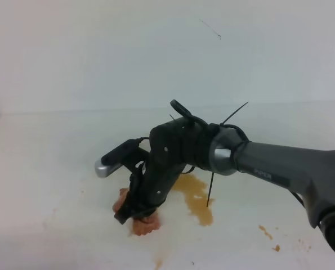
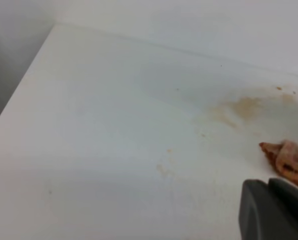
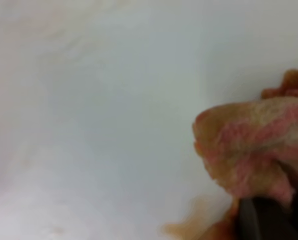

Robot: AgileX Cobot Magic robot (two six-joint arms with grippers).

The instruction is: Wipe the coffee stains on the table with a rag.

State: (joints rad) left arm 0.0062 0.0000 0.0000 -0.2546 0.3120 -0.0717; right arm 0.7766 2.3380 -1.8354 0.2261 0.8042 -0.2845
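Right gripper (image 1: 134, 212) clamped on rag (image 1: 144, 225), beside coffee stains (image 1: 196, 197) — mid-table (image 1: 43, 169), left gripper unseen

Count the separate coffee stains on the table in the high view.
3, perhaps more under the arm: a big blotch right of the rag, specks far right, a small smear at the front edge.
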